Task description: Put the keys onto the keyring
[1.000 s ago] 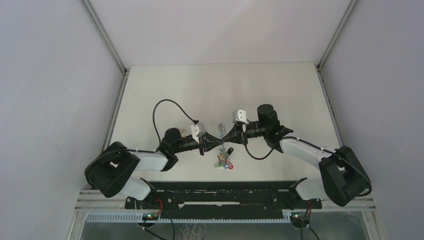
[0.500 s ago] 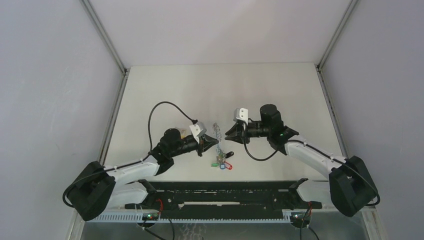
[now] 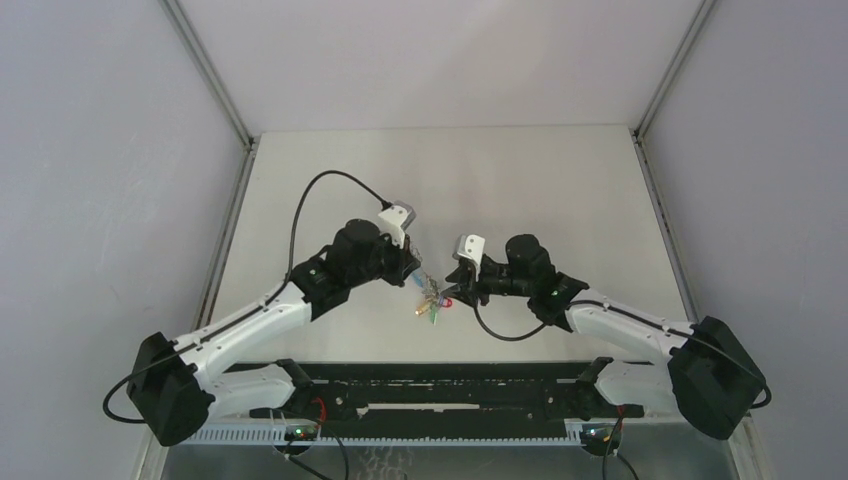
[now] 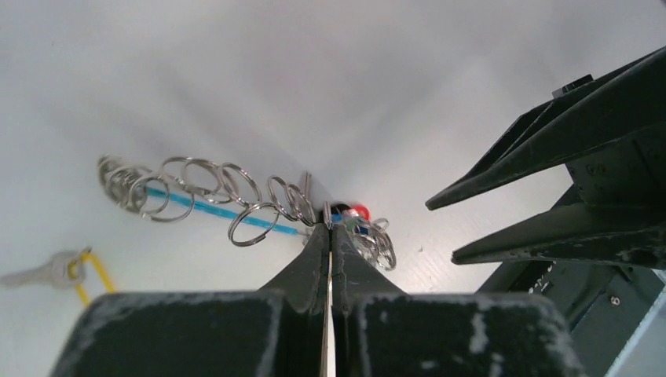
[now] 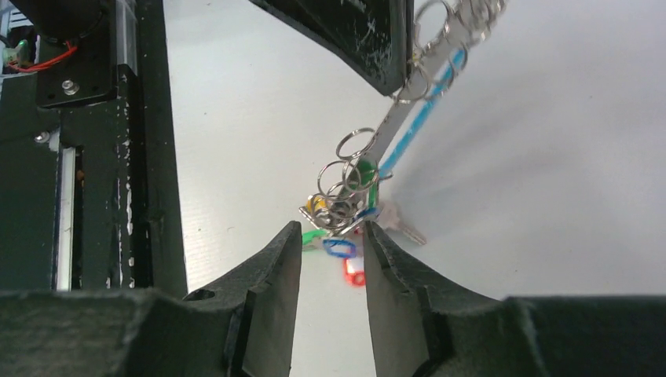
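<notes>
Over the middle of the table (image 3: 520, 170), closer to the black front rail (image 3: 430, 372) than to the far wall, my left gripper (image 4: 329, 229) is clenched on one silver ring of the keyring (image 4: 196, 200). It holds the chain of rings and its blue band partway along their length. My right gripper (image 5: 330, 255) stands just beside it, fingers parted and gripping nothing, with the coloured end of the bundle just ahead of the gap.

Bare surface runs wide behind and to both sides, with the side walls well apart from both arms. The only tight place is between my two sets of fingertips, which nearly meet over the bundle.

From above, the bundle is only a small coloured knot. The right wrist view resolves it. A green-headed key (image 5: 364, 173) and what looks like a yellow-headed key (image 5: 316, 206) sit among the rings, above a blue-rimmed tag (image 5: 339, 248) and a red tag (image 5: 353, 272). I cannot tell whether either key is threaded on.

Both wrist views show the rings fanned along the band. The left one also shows a pale key with a yellow loop (image 4: 51, 269) on the table, apart from them.
</notes>
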`<state>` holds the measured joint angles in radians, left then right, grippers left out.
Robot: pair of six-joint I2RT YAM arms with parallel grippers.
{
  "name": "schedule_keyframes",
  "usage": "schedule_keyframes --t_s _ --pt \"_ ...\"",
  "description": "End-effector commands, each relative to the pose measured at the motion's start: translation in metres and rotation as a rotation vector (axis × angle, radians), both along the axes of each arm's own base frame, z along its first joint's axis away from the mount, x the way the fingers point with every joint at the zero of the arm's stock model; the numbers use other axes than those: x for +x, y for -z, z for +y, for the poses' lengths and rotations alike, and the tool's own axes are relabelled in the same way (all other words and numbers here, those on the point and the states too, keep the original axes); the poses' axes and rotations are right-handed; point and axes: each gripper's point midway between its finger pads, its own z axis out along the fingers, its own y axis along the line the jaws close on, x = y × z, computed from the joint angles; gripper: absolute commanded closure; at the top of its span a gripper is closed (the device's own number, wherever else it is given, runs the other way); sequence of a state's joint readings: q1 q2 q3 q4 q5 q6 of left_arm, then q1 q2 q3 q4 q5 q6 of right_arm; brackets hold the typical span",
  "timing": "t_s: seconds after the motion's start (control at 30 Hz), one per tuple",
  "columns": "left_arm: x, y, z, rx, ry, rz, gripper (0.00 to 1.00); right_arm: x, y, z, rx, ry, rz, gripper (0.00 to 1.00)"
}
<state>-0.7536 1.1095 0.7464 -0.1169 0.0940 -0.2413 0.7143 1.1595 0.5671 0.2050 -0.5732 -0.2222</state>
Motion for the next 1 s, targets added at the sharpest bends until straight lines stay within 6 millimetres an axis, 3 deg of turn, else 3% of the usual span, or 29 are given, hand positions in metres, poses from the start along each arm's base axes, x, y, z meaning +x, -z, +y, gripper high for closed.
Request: schedule_keyframes --t_s 0.0,0.23,0.47,0.97 --pt "0.001 -0.014 0.013 0.045 -0.113 0.093 1.0 0.011 -0.015 0.017 0.069 0.053 -0.042 0.65" --pt "-0.003 -0.021 0.015 0.064 -0.143 0.162 1.0 0.02 -0.018 0.035 0.106 0.079 -0.102 0.62" --pt "-0.008 -0.025 0.003 0.039 -0.087 0.198 1.0 0.017 -0.01 0.05 0.111 0.029 -0.111 0.59" --pt "-0.021 -0.026 -0.017 0.026 0.039 0.266 1.0 0.024 0.015 0.054 -0.001 -0.039 -0.173 0.63"
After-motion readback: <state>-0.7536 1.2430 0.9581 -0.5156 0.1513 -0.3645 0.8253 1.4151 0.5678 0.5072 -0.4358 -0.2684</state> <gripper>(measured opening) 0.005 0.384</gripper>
